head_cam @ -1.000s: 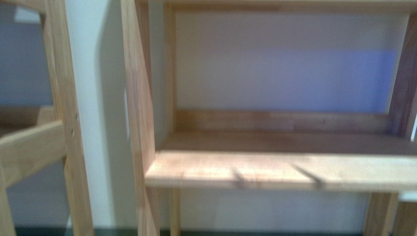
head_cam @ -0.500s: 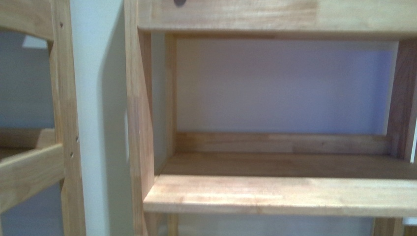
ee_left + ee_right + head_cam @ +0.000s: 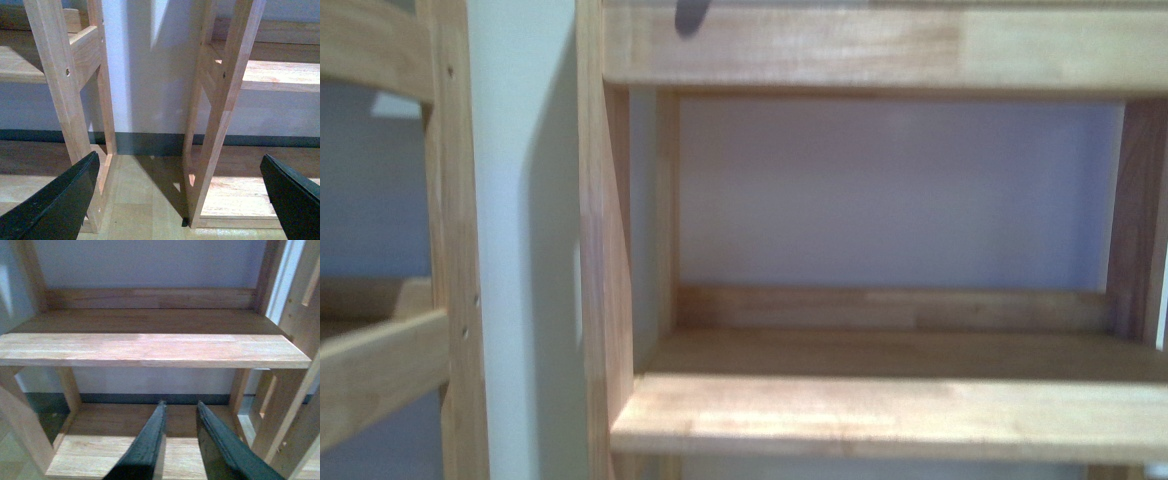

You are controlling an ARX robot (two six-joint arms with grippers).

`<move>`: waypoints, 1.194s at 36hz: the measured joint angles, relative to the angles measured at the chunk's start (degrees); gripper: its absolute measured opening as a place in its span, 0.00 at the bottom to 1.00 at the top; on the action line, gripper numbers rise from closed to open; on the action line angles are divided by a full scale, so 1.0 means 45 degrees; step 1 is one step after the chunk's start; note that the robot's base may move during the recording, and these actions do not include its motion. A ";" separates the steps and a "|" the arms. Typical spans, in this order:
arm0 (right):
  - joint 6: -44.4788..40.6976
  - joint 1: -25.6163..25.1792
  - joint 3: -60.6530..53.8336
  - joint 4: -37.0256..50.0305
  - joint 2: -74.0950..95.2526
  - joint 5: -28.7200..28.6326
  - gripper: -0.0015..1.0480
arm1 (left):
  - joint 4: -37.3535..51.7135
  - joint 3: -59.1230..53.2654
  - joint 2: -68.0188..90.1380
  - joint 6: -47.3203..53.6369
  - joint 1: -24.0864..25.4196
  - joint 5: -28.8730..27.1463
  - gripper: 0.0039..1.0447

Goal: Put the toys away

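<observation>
The orange-yellow plush toy is out of view in every frame. My left gripper is open, its dark fingers wide apart with nothing between them, facing the gap between two wooden shelf units above the floor. My right gripper is partly closed with nothing between the fingers, pointing at the lower part of a wooden shelf unit, below its middle shelf board. Neither gripper shows in the front view.
The front view shows a light wooden shelf unit: an empty shelf board, an upper board and an upright post. A second wooden unit stands to the left. A pale wall is behind. A bottom shelf lies near the floor.
The front view's shelf boards have slid downward in the picture, and the upper board has come into view at the top. The view is sharper than one second ago.
</observation>
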 joint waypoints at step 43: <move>0.0049 -0.0529 -0.2992 0.0767 -0.2210 -0.0136 0.04 | 0.0000 0.0000 0.0000 0.0000 0.0000 0.0005 0.94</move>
